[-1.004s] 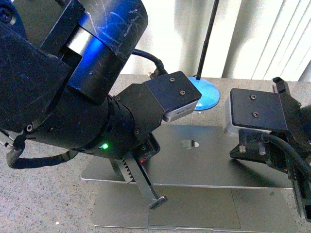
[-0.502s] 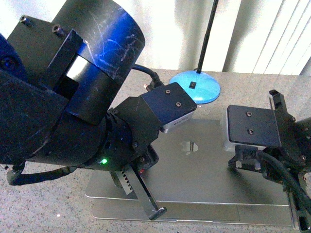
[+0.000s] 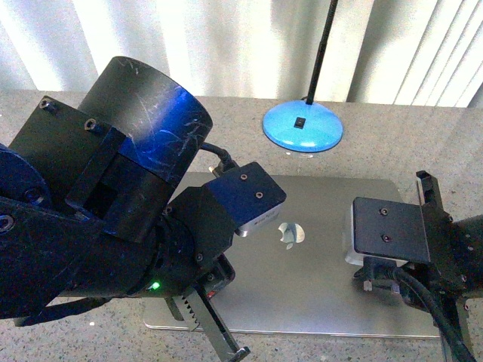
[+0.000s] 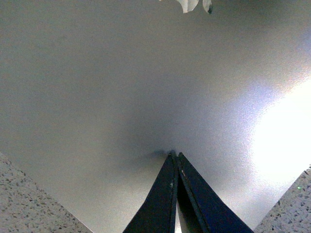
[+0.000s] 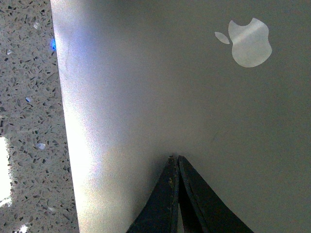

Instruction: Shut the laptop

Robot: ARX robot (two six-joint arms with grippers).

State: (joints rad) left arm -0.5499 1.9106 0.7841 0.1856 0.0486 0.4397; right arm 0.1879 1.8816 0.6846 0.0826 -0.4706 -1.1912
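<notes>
Left fingers [image 4: 163,194] are squeezed together, tips touching the lid at about 8 o'clock of the apple logo [image 3: 290,234]. Right fingers [image 5: 163,194] same deal, together on the lid, roughly 4 o'clock. Laptop [image 3: 317,294] lies shut flat on the bench [image 3: 423,151], with a blue lamp base [image 3: 303,128] at its 12.

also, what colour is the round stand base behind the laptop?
The stand base is bright blue; the front view shows it best.

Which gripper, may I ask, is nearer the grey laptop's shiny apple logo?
Right, probably. The right gripper rests nearer the apple logo; the left gripper, near a corner of the laptop.
</notes>
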